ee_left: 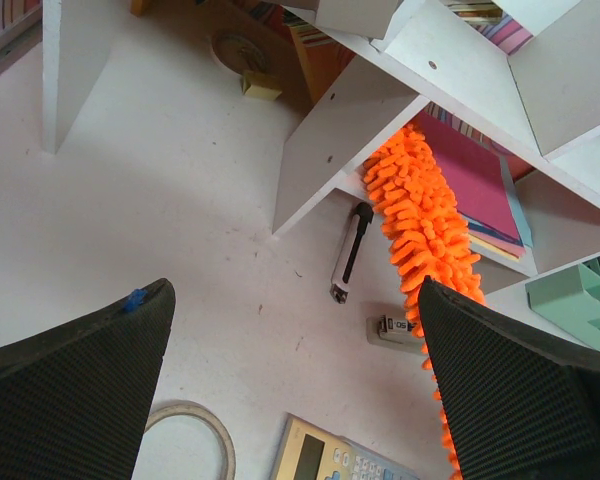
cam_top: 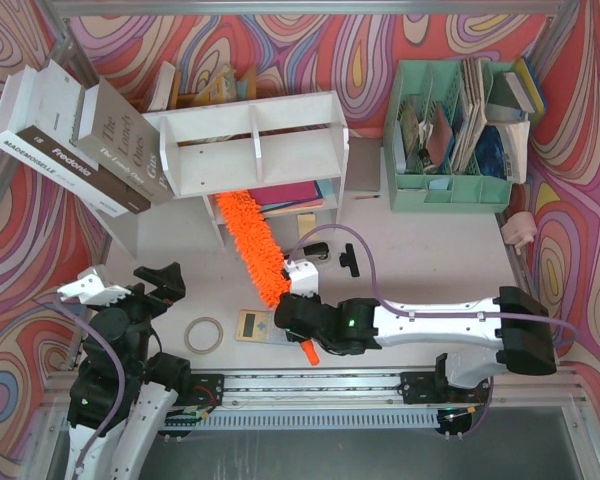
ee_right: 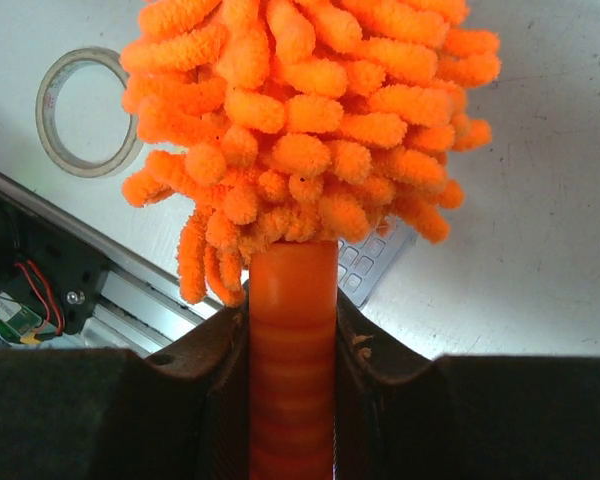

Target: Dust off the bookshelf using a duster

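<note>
- Gripping the slim handle of the duster (cam_top: 252, 240), my right end effector (ee_right: 292, 335) is closed firmly on the orange plastic, just below where the fluffy head begins.
- From that grip near the front of the surface (cam_top: 410, 250), the head runs away from me, and its far end lies inside the lower tier of the bookshelf (cam_top: 255, 140), just beside a vertical divider and against a pink folder (ee_left: 470, 180) stored there.
- My left end effector (ee_left: 295, 300) hangs wide apart and holds nothing, hovering over the left front of the surface and looking toward the shelf's open face.
- A tape roll (cam_top: 204, 335) and a calculator (cam_top: 255, 325) lie near my right wrist, and a black-and-silver tool (ee_left: 350, 255) lies in front of the shelf.
- By my reading, the dusting stroke itself is in hand: the head is in the lower tier, while the upper compartments look yet to be wiped.
- The next move likely calls for sweeping the head sideways along the lower board with light pressure, then lifting it clear of the divider to reach the tier above.
- Pushing too hard could shift the folder or nudge the light shelf backward.
</note>
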Available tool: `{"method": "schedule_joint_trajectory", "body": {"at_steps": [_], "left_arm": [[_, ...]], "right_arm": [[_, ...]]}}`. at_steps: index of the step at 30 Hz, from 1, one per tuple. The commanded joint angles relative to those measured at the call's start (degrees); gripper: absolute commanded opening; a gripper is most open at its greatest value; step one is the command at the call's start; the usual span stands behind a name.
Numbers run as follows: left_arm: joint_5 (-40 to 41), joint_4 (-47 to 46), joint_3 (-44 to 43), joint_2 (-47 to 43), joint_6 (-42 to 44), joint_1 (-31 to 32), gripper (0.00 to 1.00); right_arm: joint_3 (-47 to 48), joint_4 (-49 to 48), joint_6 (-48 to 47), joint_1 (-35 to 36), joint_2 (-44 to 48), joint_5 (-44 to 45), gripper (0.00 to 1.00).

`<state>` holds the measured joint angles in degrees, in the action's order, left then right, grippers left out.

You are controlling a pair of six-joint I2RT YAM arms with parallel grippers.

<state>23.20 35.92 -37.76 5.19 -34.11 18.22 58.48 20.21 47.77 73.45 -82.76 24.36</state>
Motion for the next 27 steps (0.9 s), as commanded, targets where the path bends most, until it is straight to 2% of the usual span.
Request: {"method": "schedule_joint_trajectory", "body": {"at_steps": [1, 9, 20, 27], "left_arm": [[0.2, -0.2, 0.7, -0.7, 0.0, -0.4, 0.98], [0.2, -0.2, 0.6, -0.5, 0.0, -0.4, 0.98], [0.0, -0.3, 0.7, -0.5, 0.0, -0.4, 0.99], [0.1, -0.2, 0.7, -0.7, 0.0, -0.4, 0.98]], "right_arm": [[3.1, -2.9, -2.8, 0.0, 2.6, 1.7, 0.0], [9.0, -2.2, -5.6, 2.8, 5.2, 3.9, 0.0], [3.7, -1.1, -2.6, 3.2, -2.9, 1.0, 0.0], [7.7, -0.6, -5.0, 3.7, 1.2, 3.2, 0.0]]}}
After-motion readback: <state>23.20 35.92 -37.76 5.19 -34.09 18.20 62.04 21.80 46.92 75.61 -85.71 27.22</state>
